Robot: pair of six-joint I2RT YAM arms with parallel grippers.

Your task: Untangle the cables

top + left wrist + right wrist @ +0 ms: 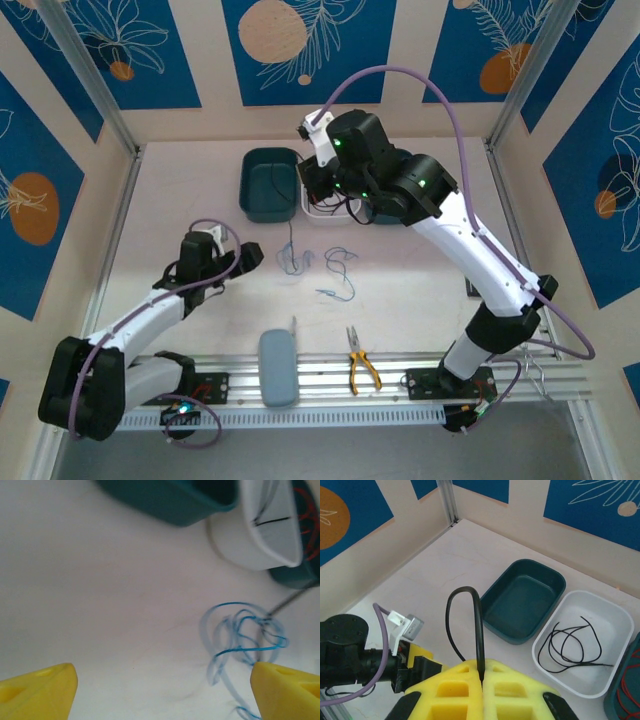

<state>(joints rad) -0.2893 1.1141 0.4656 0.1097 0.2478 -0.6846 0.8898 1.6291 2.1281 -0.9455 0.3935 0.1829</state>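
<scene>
Tangle of light blue cables point(250, 650) lies loose on the white table point(100, 605), at the lower right of my left wrist view. It sits just off the inner edge of one yellow fingertip point(285, 690). My left gripper point(160, 695) is spread wide and holds nothing. Seen from above, the heap point(295, 260) is mid-frame, just right of that gripper, with a second, looser strand further right and lower. I see no clean long axis: the loops bunch together and thin tails run toward the bottom of the frame.

The left arm is plainly the nearer one. Since the bundle sits off-centre between the fingers, I judge the next reach needs a shift to the right before closing.

My right gripper point(482, 677) is pressed together, pinching a black cable point(479, 630) that arches up in its own view. It hangs by the trays at upper centre: a teal tray point(525, 600) and a white tray point(615, 630) holding another black cable point(585, 664).
</scene>
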